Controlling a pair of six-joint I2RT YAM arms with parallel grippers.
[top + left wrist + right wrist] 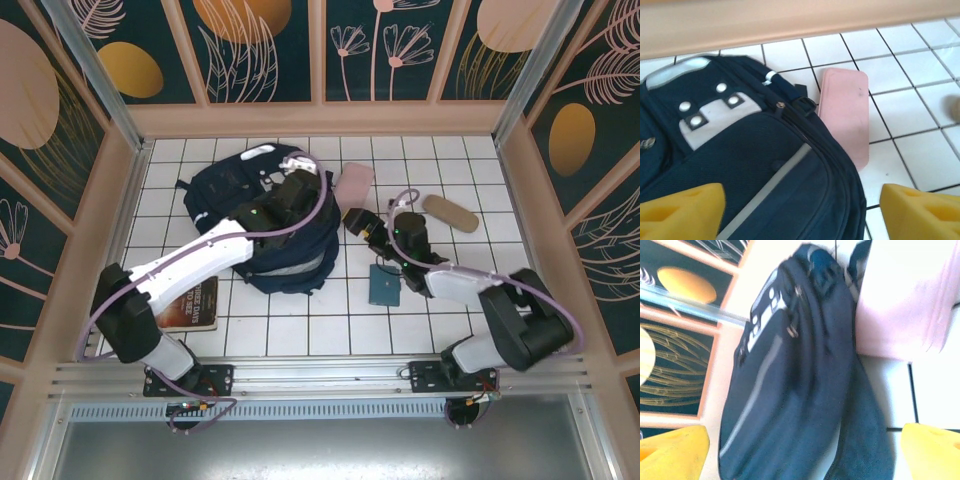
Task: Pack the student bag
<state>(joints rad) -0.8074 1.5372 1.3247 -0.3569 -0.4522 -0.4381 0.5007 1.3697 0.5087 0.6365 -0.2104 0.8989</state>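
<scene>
The student bag (pixel 215 195) is a large navy backpack lying flat on the white tiles, left of centre. My left gripper (pixel 303 183) hovers over its upper right part. In the left wrist view that gripper (pixel 802 215) is open, its yellow fingertips (pixel 680 210) wide apart over the bag's (pixel 740 165) grey stripe, holding nothing. My right gripper (pixel 357 220) sits just right of the bag. It (pixel 800 455) is open too, facing the bag's (pixel 790 390) side, with nothing between its fingers.
A pink flat case (pixel 355 182) lies against the bag's right top corner (pixel 845 110) (pixel 900 310). A tan oval case (pixel 450 213) lies at the right, a small teal book (pixel 384 285) under my right arm, a brown book (pixel 190 303) at the near left. Walls enclose the table.
</scene>
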